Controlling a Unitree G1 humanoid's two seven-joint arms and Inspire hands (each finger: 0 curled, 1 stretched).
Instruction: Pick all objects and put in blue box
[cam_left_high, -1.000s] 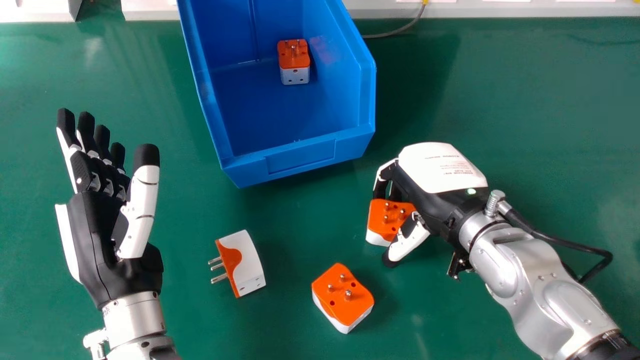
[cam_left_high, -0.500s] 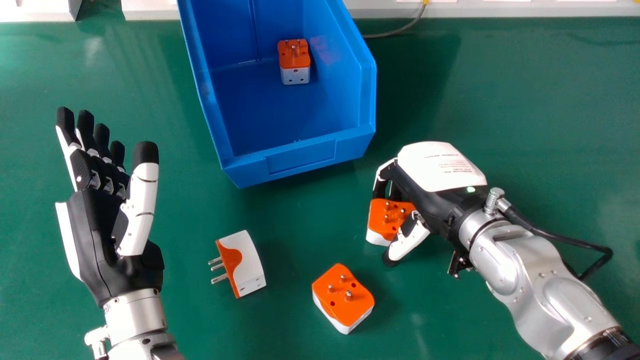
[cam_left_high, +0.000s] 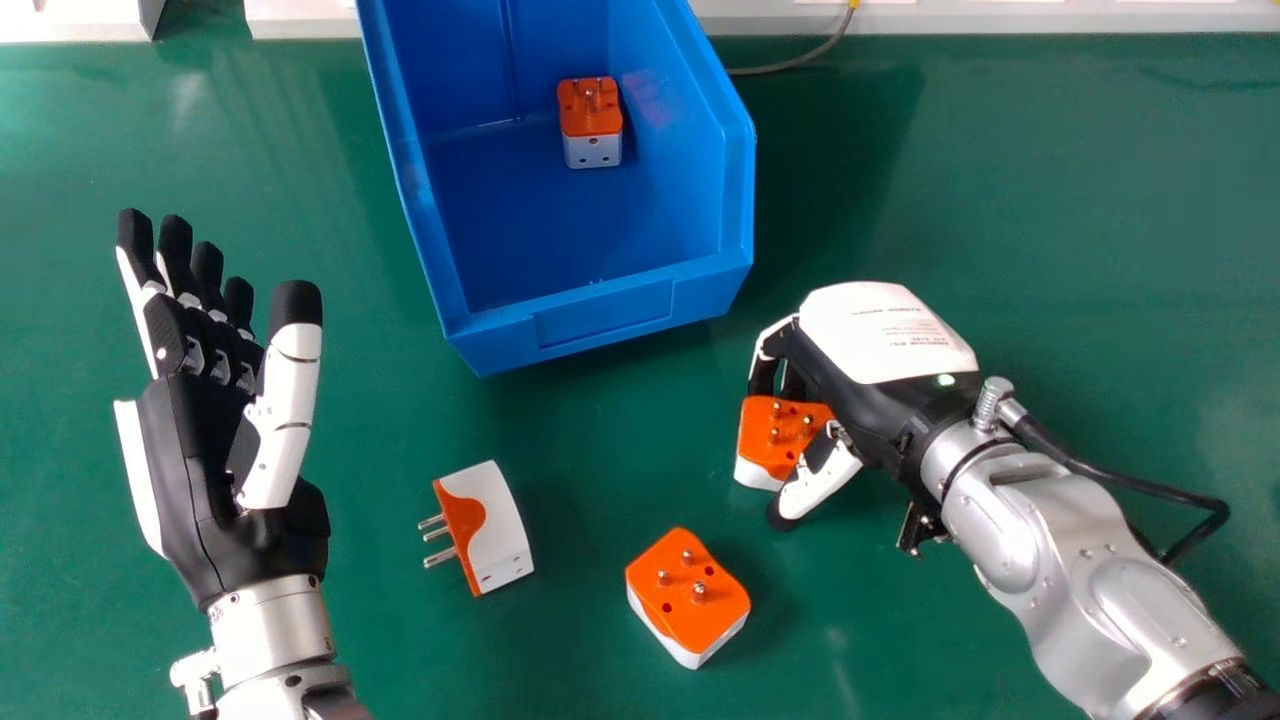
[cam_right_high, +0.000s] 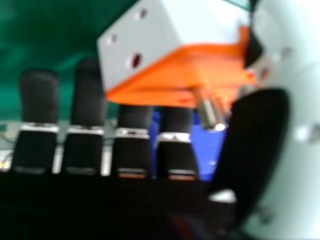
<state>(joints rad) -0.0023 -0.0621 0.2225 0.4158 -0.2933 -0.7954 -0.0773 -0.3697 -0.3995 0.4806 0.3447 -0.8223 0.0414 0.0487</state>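
Note:
In the head view my right hand (cam_left_high: 840, 350) is curled round an orange-and-white plug adapter (cam_left_high: 770, 440), with fingers at its far side and thumb across its near right corner. In the right hand view my right hand (cam_right_high: 260, 145) has its thumb close by the adapter's pins, with the adapter (cam_right_high: 145, 55) partly covering the fingers. Two more adapters lie on the green table: one on its side (cam_left_high: 495, 530), another with pins up (cam_left_high: 690, 595). A further adapter (cam_left_high: 590, 120) is inside the blue box (cam_left_high: 600, 315). My left hand (cam_left_high: 215, 430) is held open at the left.
The box stands at the far middle of the green table (cam_left_high: 1080, 250), its low front wall facing me. A grey cable (cam_left_high: 800, 62) runs behind its right side. White panels (cam_left_high: 1000, 18) line the far edge.
My left hand has stayed where it was. My right hand keeps its place around the adapter, and the other adapters are where they were.

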